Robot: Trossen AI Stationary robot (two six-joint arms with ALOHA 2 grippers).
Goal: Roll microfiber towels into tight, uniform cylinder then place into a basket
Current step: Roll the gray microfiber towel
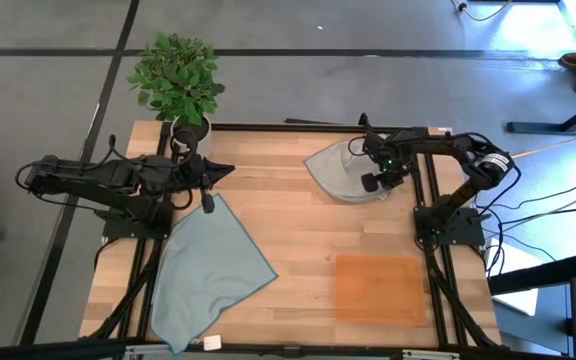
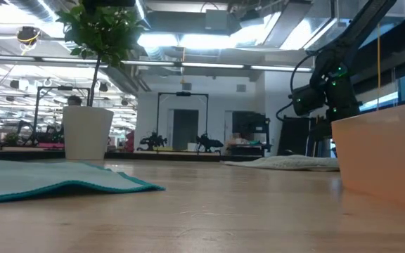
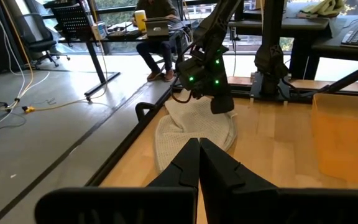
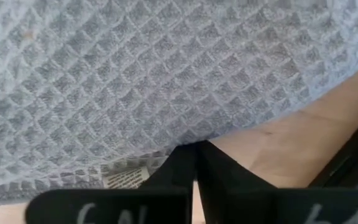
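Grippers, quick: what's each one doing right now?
Left gripper: shut, holding nothing, above the table.
Right gripper: shut, right at the grey-beige towel; whether it pinches cloth cannot be told.

Both arms are built of dark, matte black segments joined at rounded joints, each rising from a black base bolted to the black frame rails along the table's sides. The right arm (image 1: 438,165) carries small green indicator lights near its wrist and a pale ring at its elbow joint, with black cables trailing off toward 3 o'clock. The left arm (image 1: 108,180) is black throughout. Each gripper has two tapering black fingers (image 3: 197,168); white lettering marks the right gripper's body (image 4: 104,214).
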